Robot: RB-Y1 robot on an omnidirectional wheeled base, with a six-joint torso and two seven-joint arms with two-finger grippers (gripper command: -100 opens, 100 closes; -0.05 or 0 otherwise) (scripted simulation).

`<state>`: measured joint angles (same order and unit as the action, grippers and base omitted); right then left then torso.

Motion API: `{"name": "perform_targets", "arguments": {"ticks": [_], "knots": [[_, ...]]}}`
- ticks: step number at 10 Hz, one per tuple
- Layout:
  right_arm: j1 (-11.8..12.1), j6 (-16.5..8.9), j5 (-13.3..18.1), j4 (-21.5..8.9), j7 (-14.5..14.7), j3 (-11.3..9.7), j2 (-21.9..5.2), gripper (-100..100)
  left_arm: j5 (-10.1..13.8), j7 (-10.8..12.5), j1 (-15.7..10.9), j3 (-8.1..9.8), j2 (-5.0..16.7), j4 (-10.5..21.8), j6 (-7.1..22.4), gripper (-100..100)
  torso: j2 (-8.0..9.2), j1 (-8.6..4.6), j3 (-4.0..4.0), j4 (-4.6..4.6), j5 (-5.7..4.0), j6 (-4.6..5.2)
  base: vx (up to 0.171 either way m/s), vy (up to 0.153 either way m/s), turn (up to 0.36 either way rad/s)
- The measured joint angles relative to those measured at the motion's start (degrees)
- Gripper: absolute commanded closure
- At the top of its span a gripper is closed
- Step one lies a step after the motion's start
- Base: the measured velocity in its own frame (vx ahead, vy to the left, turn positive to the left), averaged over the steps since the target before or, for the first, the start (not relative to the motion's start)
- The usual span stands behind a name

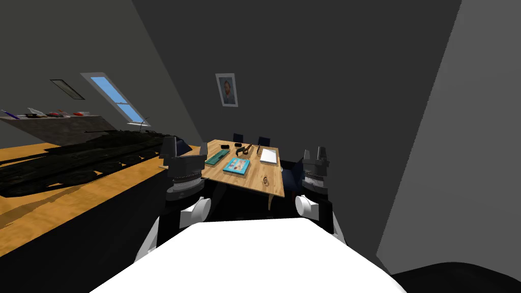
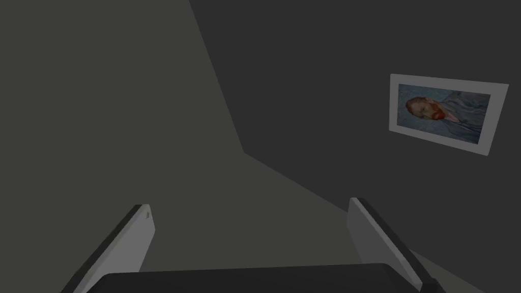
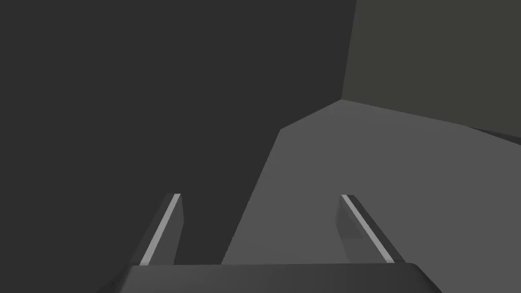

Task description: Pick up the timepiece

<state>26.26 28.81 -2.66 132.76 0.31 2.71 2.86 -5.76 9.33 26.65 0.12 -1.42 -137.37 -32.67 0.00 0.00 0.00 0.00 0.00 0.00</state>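
Note:
A wooden table (image 1: 228, 179) stands some way ahead of me in the head view. Near its far edge lies a small dark strap-like thing (image 1: 243, 149) that looks like a wristwatch. Both arms are raised in front of my chest, well short of the table. My left gripper (image 1: 186, 148) (image 2: 249, 203) is open with nothing between its fingers. My right gripper (image 1: 314, 152) (image 3: 260, 195) is also open and holds nothing.
Also on the table are a teal book (image 1: 237, 166), a teal long item (image 1: 216, 156), a white pad (image 1: 268, 155) and a small spiral thing (image 1: 265, 179). Dark chairs (image 1: 238, 137) stand behind it. A dark tank-like model (image 1: 76, 157) lies to the left, and a grey wall (image 1: 458, 152) stands close on the right.

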Motion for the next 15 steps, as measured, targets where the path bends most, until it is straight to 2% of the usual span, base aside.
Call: {"name": "perform_targets", "arguments": {"ticks": [3, 5, 7, 10, 11, 12, 14, 15], "knots": [[-0.6, -1.4, 0.6, -2.1, 1.8, -0.4, -3.4, -100, 0.0, 0.0, 0.0, -0.01, 0.0, 0.0, 0.0, 0, -0.04, 0.27, -0.02, -0.01, 0.06, -0.01, 0.005, 0.071, 0.031], [-1.3, -2.8, 0.7, -4.5, 3.0, 0.2, -6.1, -100, 0.0, 0.0, 0.0, -0.01, 0.0, 0.0, 0.0, 0, -0.04, 0.27, -0.02, -0.01, 0.06, -0.01, 0.01, 0.091, 0.049], [-3.5, -5.5, 1.6, -7.5, 5.3, 0.0, -8.1, -100, 0.0, 0.0, 0.0, -0.01, 0.0, 0.0, 0.0, 0, -0.09, 0.41, -0.05, -0.02, 0.1, -0.01, 0.017, 0.108, 0.052], [-3.9, -7.7, 2.5, -11.4, 8.0, -0.1, -10.8, -100, 0.0, 0.0, 0.0, -0.01, 0.0, 0.0, 0.0, 0, -0.06, 0.3, -0.04, -0.02, 0.08, 0.01, 0.016, 0.083, 0.039], [-4.1, -7.9, 2.9, -13.1, 8.7, -0.2, -11.3, -100, 0.0, 0.0, 0.0, -0.01, 0.0, 0.0, 0.0, 0, -0.05, 0.26, -0.03, -0.01, 0.06, -0.01, 0.004, 0.093, 0.067], [-5.7, -9.2, 3.4, -15.3, 9.8, 0.0, -12.3, -100, 0.0, 0.0, 0.0, -0.01, 0.0, 0.0, 0.0, 0, -0.05, 0.32, -0.03, -0.01, 0.07, -0.01, 0.02, 0.132, 0.09], [-5.7, -11.1, 4.4, -19.1, 11.8, 0.3, -14.7, -100, 0.0, 0.0, 0.0, -0.01, 0.0, 0.0, 0.0, 0, -0.12, 0.51, -0.07, -0.03, 0.12, -0.01, 0.032, 0.132, 0.084], [-6.9, -12.9, 5.2, -20.9, 13.2, 0.3, -15.4, -100, 0.0, 0.0, 0.0, -0.01, 0.0, 0.0, 0.0, 0, -0.12, 0.47, -0.07, -0.03, 0.11, -0.02, 0.013, 0.075, 0.023]]}}
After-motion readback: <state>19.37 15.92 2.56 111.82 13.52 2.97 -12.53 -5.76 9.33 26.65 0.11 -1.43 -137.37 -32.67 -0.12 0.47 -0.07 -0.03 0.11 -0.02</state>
